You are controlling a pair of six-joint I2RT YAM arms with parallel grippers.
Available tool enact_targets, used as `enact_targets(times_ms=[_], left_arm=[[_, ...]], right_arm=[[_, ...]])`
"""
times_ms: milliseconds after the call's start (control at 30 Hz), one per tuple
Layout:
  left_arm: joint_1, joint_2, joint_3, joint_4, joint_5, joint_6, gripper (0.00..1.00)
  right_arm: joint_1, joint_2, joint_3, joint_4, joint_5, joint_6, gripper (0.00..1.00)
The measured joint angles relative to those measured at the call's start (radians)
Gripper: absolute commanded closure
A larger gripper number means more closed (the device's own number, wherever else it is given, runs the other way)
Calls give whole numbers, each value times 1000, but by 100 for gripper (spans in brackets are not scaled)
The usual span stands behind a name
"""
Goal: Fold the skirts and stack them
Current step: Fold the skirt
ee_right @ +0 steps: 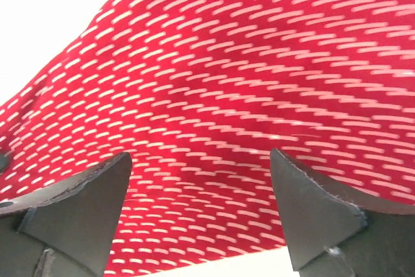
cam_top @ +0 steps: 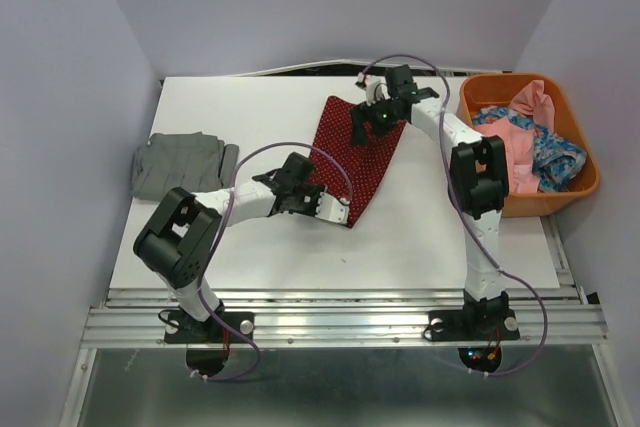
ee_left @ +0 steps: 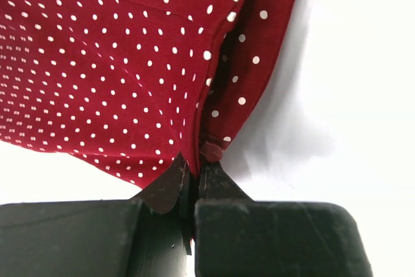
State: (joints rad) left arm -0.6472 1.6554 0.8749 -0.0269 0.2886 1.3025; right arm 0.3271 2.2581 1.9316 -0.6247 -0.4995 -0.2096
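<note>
I've got the dark red skirt (cam_top: 365,152), white-dotted, lying as a narrow wedge at frame centre on the white table (cam_top: 250,107). 2 layers show at its lower corner. The left gripper (ee_left: 193,172) has its jaws pressed together, pinching that corner's hem. The right gripper (ee_right: 201,180) has its jaws spread wide over the upper end, where the dots are blurred. The grey skirt (cam_top: 180,162) sits folded at left. The blue floral skirt (cam_top: 555,162) is bunched in the orange basket (cam_top: 580,192), upper right.
</note>
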Motion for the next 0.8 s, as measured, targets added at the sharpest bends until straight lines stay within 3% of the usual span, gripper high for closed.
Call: enact_targets(times_ms=[300, 500, 633, 800], left_arm=[[-1, 0, 157, -377, 62, -137, 100], [-2, 0, 260, -589, 140, -239, 100], [-2, 0, 271, -596, 150, -317, 100], [-6, 18, 263, -491, 80, -426, 100]], right_arm=[[-61, 92, 212, 8, 82, -8, 4], [-51, 189, 224, 25, 48, -10, 8], [-51, 196, 195, 46, 10, -9, 9], [-53, 148, 96, 101, -13, -11, 10]])
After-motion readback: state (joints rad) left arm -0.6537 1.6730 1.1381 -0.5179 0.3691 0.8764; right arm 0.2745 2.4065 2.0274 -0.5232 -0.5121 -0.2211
